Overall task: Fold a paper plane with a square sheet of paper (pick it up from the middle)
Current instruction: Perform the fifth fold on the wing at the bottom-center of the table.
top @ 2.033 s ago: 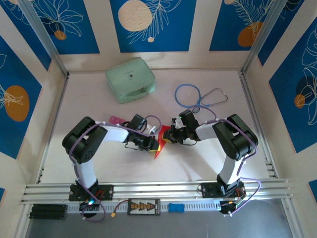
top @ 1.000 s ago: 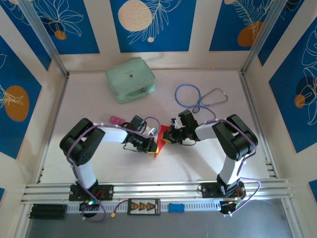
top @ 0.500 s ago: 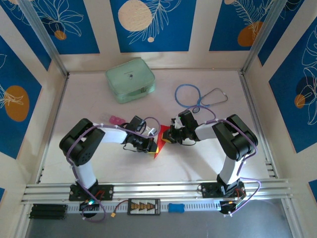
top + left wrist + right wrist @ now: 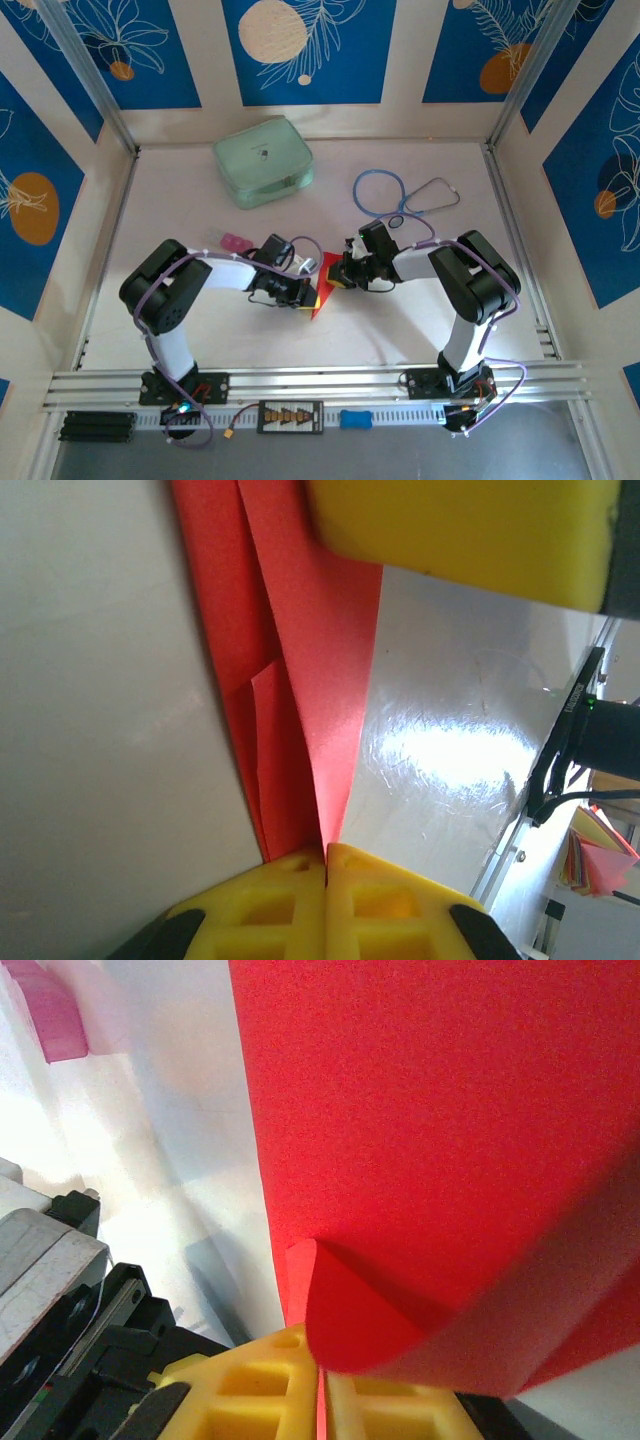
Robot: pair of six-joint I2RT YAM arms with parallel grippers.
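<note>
Two grippers: both meet just below the middle of the overhead view, tips near each other over the table [image 4: 400, 335].
Left gripper [image 4: 307, 293]: yellow pads [image 4: 265, 905] pressed together at the bottom of its wrist view, pinching the layered edge of the paper.
Right gripper [image 4: 336, 275]: pads [image 4: 255, 1380] likewise closed at the bottom of its wrist view, with a red sliver nipped in the seam and a curled flap just above.
Red sheet of paper [image 4: 322, 300]: at frame centre between the two tools, part folded into a narrow wedge; several overlapping layers and creases show in the left wrist view.
Step in hand: judged to be mid-fold, with one end held down while the other flap is brought over; no finished dart is to be seen.
Next move calls for: laying the curled flap flat along the crease line, edges matched, then pressing the fold without letting the layers slip.
Bystanders: pale green case [image 4: 263, 160], upper left; small pink object [image 4: 233, 242], left of centre.
</note>
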